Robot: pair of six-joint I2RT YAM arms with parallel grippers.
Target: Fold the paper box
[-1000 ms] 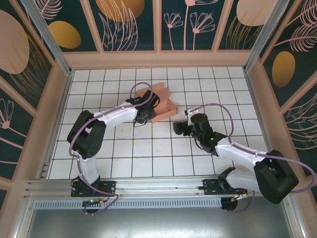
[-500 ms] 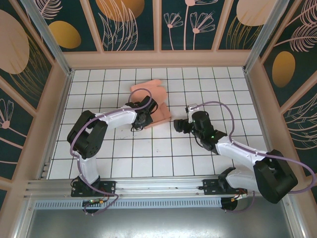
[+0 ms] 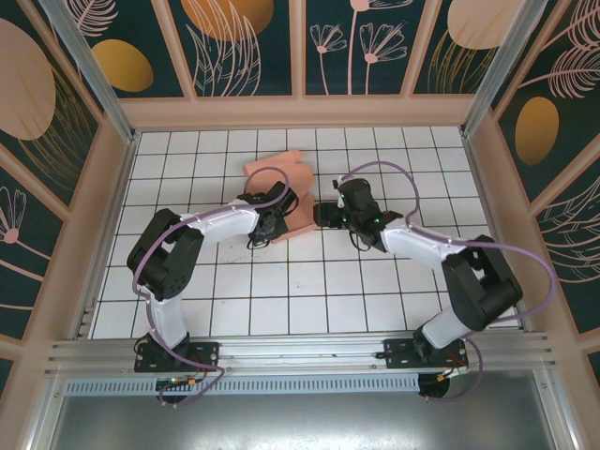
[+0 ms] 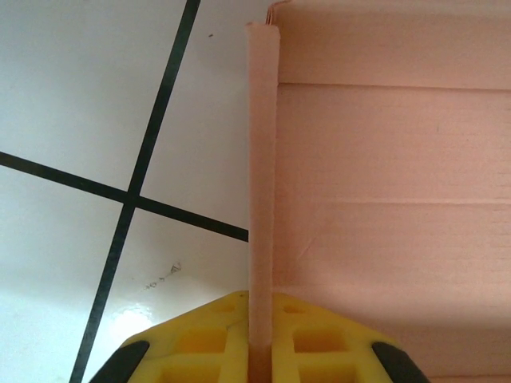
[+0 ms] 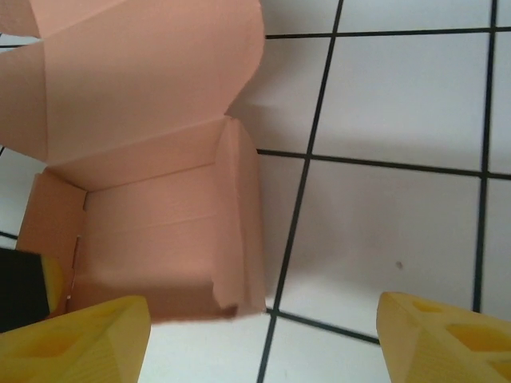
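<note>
Between the yellow fingers (image 4: 200,339) of the left gripper (image 4: 259,343) stood one thin upright wall of the paper box (image 4: 383,199). It was pinched edge-on, so the salmon-pink card ran straight away from the wrist camera. To the right of that wall lay the box's creased floor, and to its left was the white table (image 4: 72,120) with its black grid lines. From overhead, the left gripper (image 3: 275,221) sat at the near-left side of the paper box (image 3: 302,208).

The right gripper (image 5: 259,339) had its fingers (image 5: 72,339) spread wide, one yellow tip at each lower corner of its wrist view, and it held nothing. Ahead of it and to the left, the box showed as a shallow open tray with low walls raised around a flat bottom. A rounded flap leaned at the right wall, and broad flaps spread beyond the far wall. A bit of the left gripper's black and yellow peeked in at the tray's left wall.

Seen from above, the right gripper (image 3: 325,215) was just beside the box's right side, though I could not tell whether it touched. The box rested on the table (image 3: 281,300) a little left of the middle, toward the far side, with its loose flaps fanned out away from the arms.
</note>
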